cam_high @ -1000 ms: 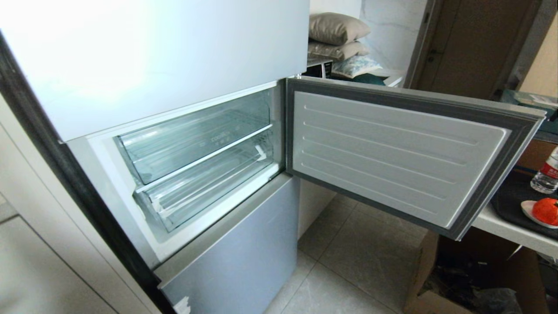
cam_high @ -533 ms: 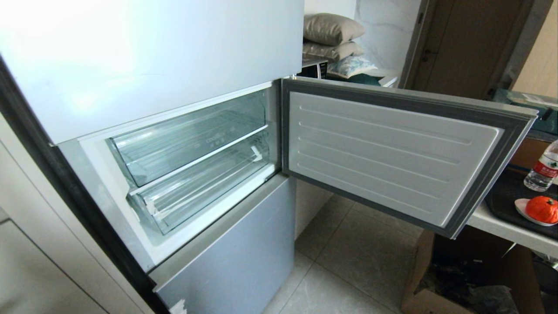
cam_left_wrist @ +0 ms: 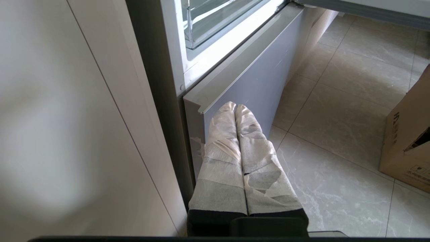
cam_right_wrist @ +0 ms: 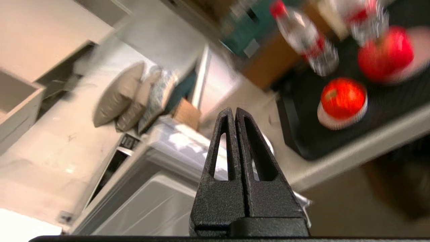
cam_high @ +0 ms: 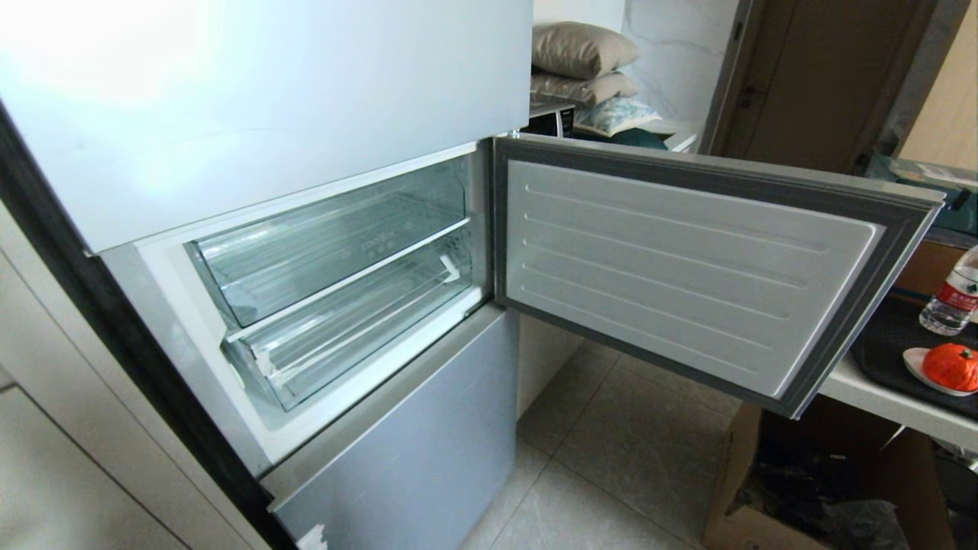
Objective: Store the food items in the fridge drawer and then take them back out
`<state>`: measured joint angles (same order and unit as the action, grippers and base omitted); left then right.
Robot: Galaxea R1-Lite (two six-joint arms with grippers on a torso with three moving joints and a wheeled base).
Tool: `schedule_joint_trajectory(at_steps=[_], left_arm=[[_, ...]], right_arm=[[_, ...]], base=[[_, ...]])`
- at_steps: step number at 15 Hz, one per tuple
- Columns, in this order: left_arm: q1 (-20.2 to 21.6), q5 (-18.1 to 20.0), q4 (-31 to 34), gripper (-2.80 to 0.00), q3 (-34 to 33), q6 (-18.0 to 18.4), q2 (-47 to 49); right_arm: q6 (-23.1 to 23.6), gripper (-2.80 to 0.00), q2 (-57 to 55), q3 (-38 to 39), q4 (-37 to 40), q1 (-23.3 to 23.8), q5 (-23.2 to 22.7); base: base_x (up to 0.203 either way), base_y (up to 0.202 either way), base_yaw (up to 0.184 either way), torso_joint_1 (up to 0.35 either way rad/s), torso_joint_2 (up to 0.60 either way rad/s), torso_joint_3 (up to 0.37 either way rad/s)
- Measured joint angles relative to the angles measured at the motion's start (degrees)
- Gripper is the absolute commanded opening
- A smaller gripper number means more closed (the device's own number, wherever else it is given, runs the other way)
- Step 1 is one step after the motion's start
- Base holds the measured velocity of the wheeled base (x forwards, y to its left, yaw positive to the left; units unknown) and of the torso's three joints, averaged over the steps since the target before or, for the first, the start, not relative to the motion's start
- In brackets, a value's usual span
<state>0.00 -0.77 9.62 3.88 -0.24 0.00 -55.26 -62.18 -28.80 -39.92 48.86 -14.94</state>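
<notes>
Pale blue-grey fridge (cam_high: 267,114) fills the left of my head view, its middle door (cam_high: 688,267) swung wide to the right. Behind the opening sit two clear plastic bins: an upper one with small lettering (cam_high: 336,237) and, beneath it, the fridge drawer (cam_high: 344,336), pushed in and holding no food. My left gripper (cam_left_wrist: 235,107), its fingers wrapped in pale tape and pressed together on nothing, hangs low beside the fridge's closed bottom door (cam_left_wrist: 248,84), over grey floor tiles (cam_left_wrist: 336,134) and near a cardboard box (cam_left_wrist: 406,134).

Further right, my right gripper (cam_right_wrist: 234,110) is raised in open air with its black fingers pressed together, gripping nothing (that view is blurred). It points past stacked pillows (cam_right_wrist: 134,97) toward the counter (cam_high: 879,397). There, on a black mat (cam_high: 894,359) at the counter's near edge, the food items wait: an orange-red ribbed one (cam_high: 950,365) on a small white dish (cam_high: 913,360), and a red one (cam_right_wrist: 386,53) beyond it, near two red-capped water bottles (cam_right_wrist: 305,40).
</notes>
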Motion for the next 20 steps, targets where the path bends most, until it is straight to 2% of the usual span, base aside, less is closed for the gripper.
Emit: schedule_joint_trajectory(at_steps=[3,5,10,13,17,20], left_arm=[[0.0,0.0,0.0,-2.80,0.0,0.0,0.0],[0.0,0.0,0.0,-2.80,0.0,0.0,0.0],[0.0,0.0,0.0,-2.80,0.0,0.0,0.0],[0.0,0.0,0.0,-2.80,0.0,0.0,0.0],[0.0,0.0,0.0,-2.80,0.0,0.0,0.0],[0.0,0.0,0.0,-2.80,0.0,0.0,0.0]], right_arm=[[-5.9,-2.80,-14.7,-4.1,-7.2,1.3,-7.8],[-8.7,-2.80,-23.2,-9.4,-8.8,1.2,-13.0],[-11.4,-2.80,-40.9,-25.1,-9.1,-4.2,-19.2],[-16.5,-2.80,-46.3,-30.2,-8.3,-7.4,-26.0],[-19.6,-2.80,-48.9,-33.7,-8.4,-8.3,-32.4],[-24.8,-2.80,-50.3,-37.1,-8.4,-8.3,-38.7]], base=[[0.000,0.000,0.000,0.000,0.00,0.000],[0.000,0.000,0.000,0.000,0.00,0.000],[0.000,0.000,0.000,0.000,0.00,0.000],[0.000,0.000,0.000,0.000,0.00,0.000],[0.000,0.000,0.000,0.000,0.00,0.000],[0.000,0.000,0.000,0.000,0.00,0.000]])
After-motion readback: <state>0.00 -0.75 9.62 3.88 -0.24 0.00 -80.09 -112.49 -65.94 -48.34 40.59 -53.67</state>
